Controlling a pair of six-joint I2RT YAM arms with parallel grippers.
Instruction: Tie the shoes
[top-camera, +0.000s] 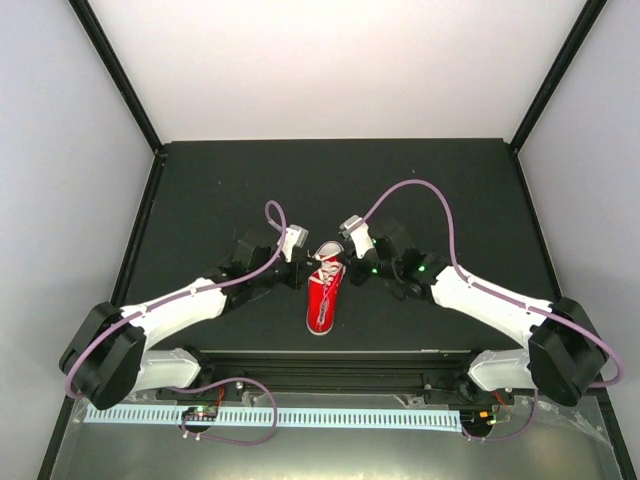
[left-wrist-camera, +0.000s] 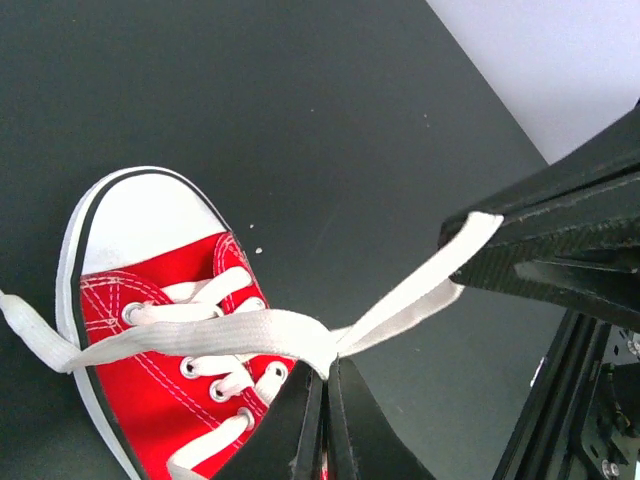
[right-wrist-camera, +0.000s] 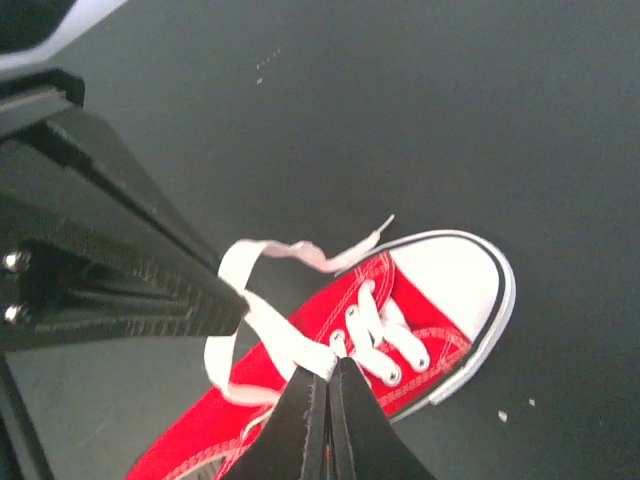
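Both claws sit pinched tight, our left gripper (left-wrist-camera: 323, 385) and right gripper (right-wrist-camera: 329, 378) meeting over the middle of the dark table (top-camera: 210, 190). Between them we see the red sneaker (top-camera: 324, 298), its white toe pointing at the far edge. Each claw clamps a strand of the white laces (left-wrist-camera: 230, 332), stretched across the eyelets.

The sneaker (left-wrist-camera: 140, 400) was red woven canvas (stitched in white thread) with a smooth white rubber toe cap (left-wrist-camera: 140, 220), its laces (left-wrist-camera: 230, 335) flat cloth, the tabletop (left-wrist-camera: 300, 120) matt black.

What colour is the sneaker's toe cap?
White; the toe cap shows best in the left wrist view.
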